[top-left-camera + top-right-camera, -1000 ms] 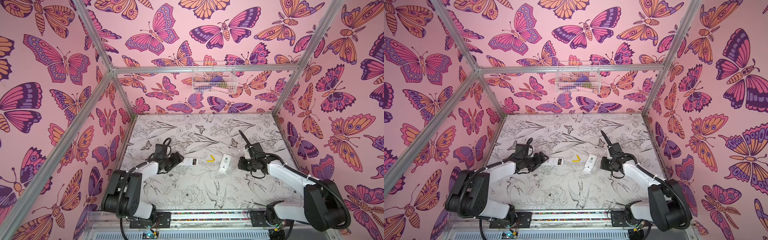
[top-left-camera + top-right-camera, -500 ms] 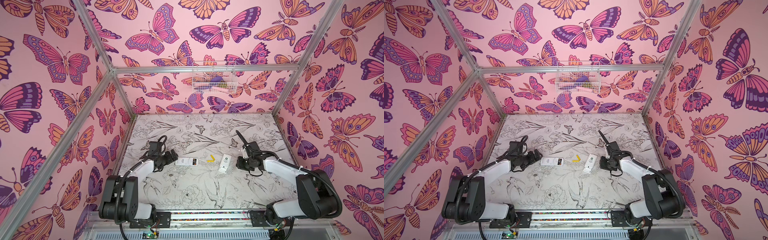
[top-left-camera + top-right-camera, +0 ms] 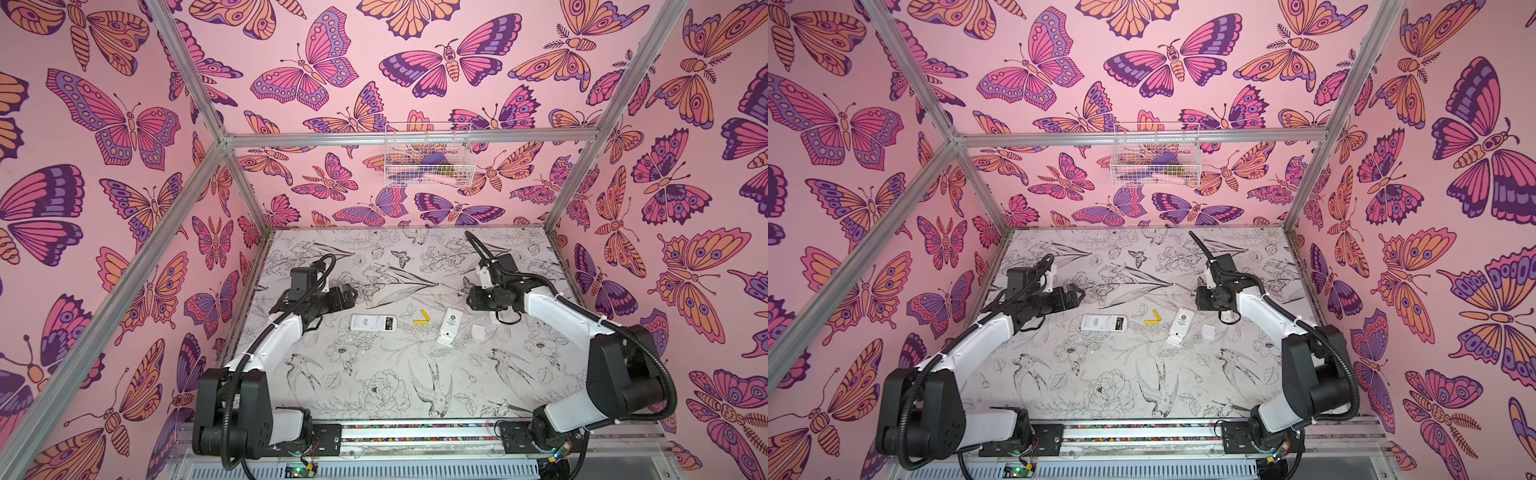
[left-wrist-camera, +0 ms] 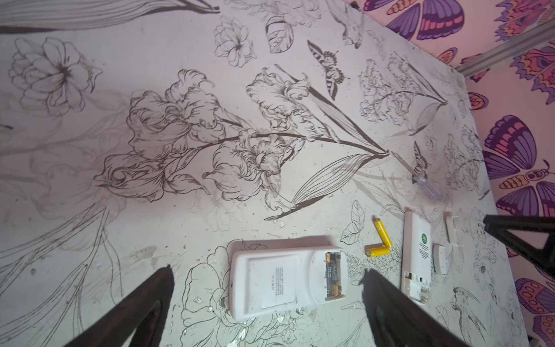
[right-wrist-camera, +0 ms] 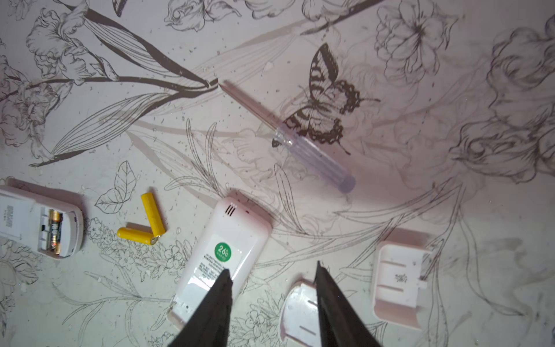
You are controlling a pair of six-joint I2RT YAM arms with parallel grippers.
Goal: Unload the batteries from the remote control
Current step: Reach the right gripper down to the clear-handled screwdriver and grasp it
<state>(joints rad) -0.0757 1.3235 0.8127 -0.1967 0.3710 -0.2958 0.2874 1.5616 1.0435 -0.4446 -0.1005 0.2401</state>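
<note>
The wide remote point(image 3: 372, 323) point(image 3: 1104, 323) lies back-up on the flower-printed table point(image 3: 374, 386), its cover off and its battery bay open at the end that faces the right arm. 2 black batteries point(image 4: 332, 275) point(image 5: 54, 229) with gold ends sit side by side inside that bay. 2 yellow batteries point(image 3: 423, 318) point(image 3: 1153, 318) point(image 4: 380, 240) point(image 5: 144, 225) lie loose on the table just beyond the wide remote's open end, their ends meeting in a V, touching neither remote. Past them, farther from the wide remote, a slim remote point(image 3: 448, 326) point(image 5: 222, 255) with a round green sticker lies at a slant, its own bay end bare. 2 white battery covers point(image 5: 396, 276) rest beyond the slim remote, well apart from the wide remote. A clear-handled screwdriver point(image 5: 300, 138) point(image 4: 420, 177) lies flat, farther from the wide remote than the yellow pair and toward the back wall. The left gripper point(image 3: 351, 297) point(image 4: 266, 272) hovers near the wide remote's closed end, on the back-wall side, jaws spread as wide as they go and holding nothing; in the left wrist view the wide remote shows between its fingers point(image 4: 150, 300). The right gripper point(image 3: 468, 296) point(image 5: 272, 268) hangs well apart from the wide remote, above the slim remote and the nearer cover, its jaws partly spread with nothing between them.
</note>
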